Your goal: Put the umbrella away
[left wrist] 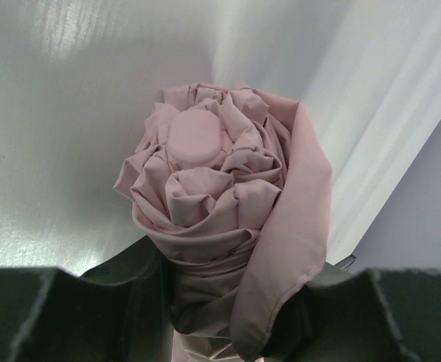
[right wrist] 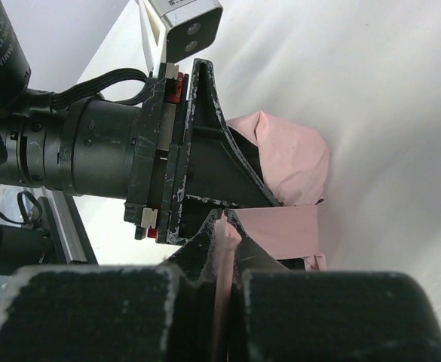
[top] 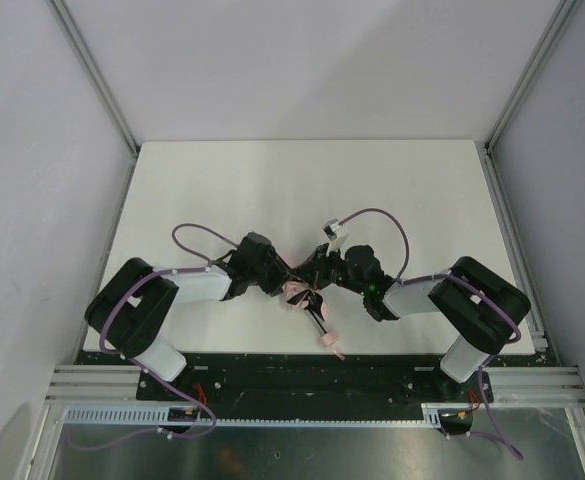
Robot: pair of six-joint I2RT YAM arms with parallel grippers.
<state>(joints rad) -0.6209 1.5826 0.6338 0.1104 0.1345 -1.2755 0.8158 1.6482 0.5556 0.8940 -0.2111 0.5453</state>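
The umbrella point(top: 295, 292) is a pale pink folded bundle at the middle of the white table's near part, between both grippers. Its dark shaft point(top: 315, 318) runs toward the near edge and ends in a pink handle point(top: 329, 342). My left gripper point(top: 275, 278) is shut around the bundle; in the left wrist view the gathered fabric and round cap point(left wrist: 196, 138) stick out past the left gripper point(left wrist: 235, 275). A flat pink closing strap point(right wrist: 280, 230) comes off the bundle point(right wrist: 288, 154). My right gripper point(right wrist: 226, 220) is shut on that strap's end, beside the left finger point(right wrist: 212, 151).
The white table point(top: 302, 180) stretches back to grey walls, with aluminium rails point(top: 507, 220) along its sides. A black base plate point(top: 272, 370) runs along the near edge. Purple cables point(top: 197, 235) loop over both arms.
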